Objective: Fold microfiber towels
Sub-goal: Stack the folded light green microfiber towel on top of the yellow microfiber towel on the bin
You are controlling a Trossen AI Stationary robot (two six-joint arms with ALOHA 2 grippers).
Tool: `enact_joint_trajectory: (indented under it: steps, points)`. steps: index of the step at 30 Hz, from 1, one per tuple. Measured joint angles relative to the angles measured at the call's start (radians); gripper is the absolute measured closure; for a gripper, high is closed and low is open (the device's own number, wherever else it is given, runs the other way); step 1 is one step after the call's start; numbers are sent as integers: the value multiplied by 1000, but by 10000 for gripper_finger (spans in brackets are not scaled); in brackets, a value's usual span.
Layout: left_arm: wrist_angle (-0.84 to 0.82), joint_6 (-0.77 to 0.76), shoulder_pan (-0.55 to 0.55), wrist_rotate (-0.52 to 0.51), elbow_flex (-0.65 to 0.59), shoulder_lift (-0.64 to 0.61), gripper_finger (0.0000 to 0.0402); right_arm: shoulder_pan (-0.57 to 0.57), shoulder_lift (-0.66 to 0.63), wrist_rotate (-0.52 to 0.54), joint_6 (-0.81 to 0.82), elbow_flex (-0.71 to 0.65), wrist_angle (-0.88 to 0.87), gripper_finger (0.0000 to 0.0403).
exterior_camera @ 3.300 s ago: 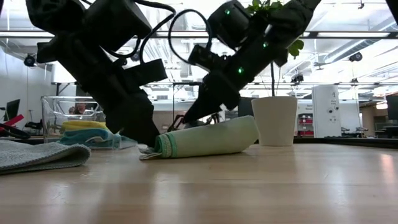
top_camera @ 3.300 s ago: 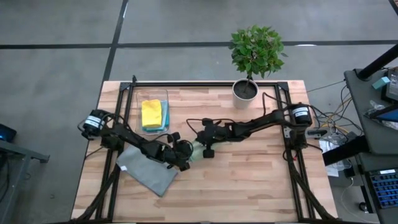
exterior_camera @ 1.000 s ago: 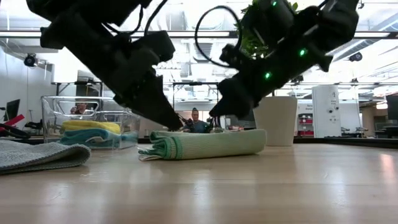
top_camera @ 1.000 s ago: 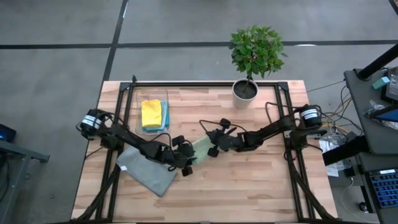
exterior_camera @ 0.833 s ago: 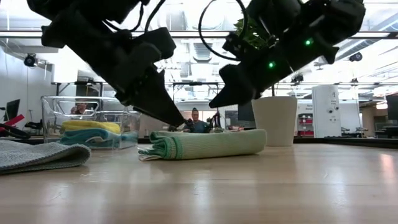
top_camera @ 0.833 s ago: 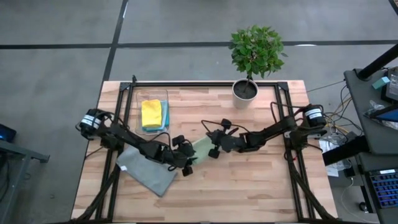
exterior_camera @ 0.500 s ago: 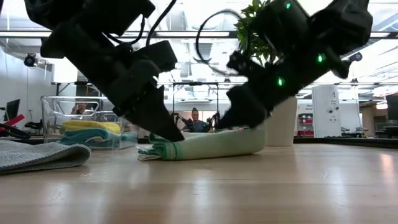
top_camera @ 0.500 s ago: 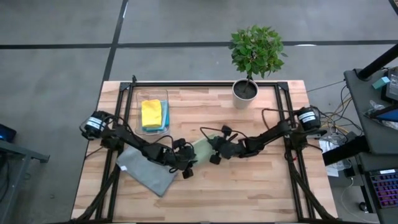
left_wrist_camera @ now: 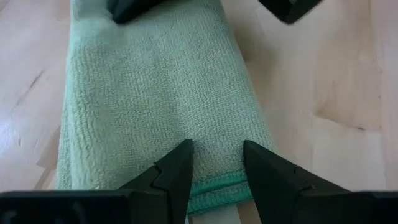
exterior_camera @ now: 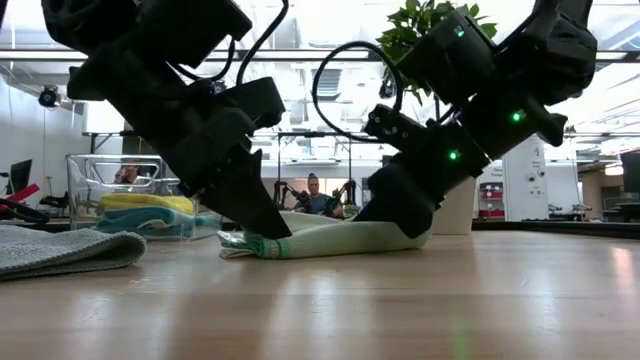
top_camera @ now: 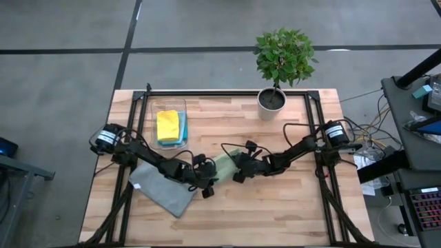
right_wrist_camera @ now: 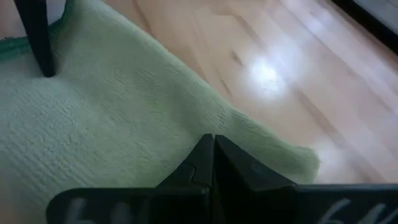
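A light green microfiber towel [top_camera: 224, 164], folded into a narrow strip, lies flat on the wooden table's middle. My left gripper [left_wrist_camera: 216, 155] stands on its hemmed end toward the table's left, fingers a little apart. My right gripper [right_wrist_camera: 213, 146] is shut and rests on the other end [exterior_camera: 400, 235]. A grey towel [top_camera: 162, 189] lies spread at the near left, partly under the left arm. A yellow towel [top_camera: 167, 124] tops a stack in the clear bin [top_camera: 153, 117]. My left gripper sets both fingertips [left_wrist_camera: 183, 155] on the towel's top face just behind its dark green hem [left_wrist_camera: 214, 190]. The fingers slant down from the table's left and point along the strip. The towel lies flat beneath them. My right gripper presses its shut fingertips [right_wrist_camera: 208, 149] down on the towel's top face near its right end. It slants down from the table's right. The towel stays on the table, dented under the tips [exterior_camera: 390, 228].
A white pot [top_camera: 272, 100] with a green plant stands at the far right of centre. The black frame rail [top_camera: 227, 93] runs round the table. Bare wood shows toward the near edge [top_camera: 262, 213].
The right gripper has come down onto the green towel's opposite end from the left, which was already at its hemmed end. The towel, plump before, is now flattened under them and stays in place.
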Motion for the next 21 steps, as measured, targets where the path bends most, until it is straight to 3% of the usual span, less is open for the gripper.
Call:
enact_joint_trajectory:
  steps: [21]
  points:
    - [-41, -27, -1, 46, -2, -88, 269, 77, -219, -4, -80, -36, -57, 394]
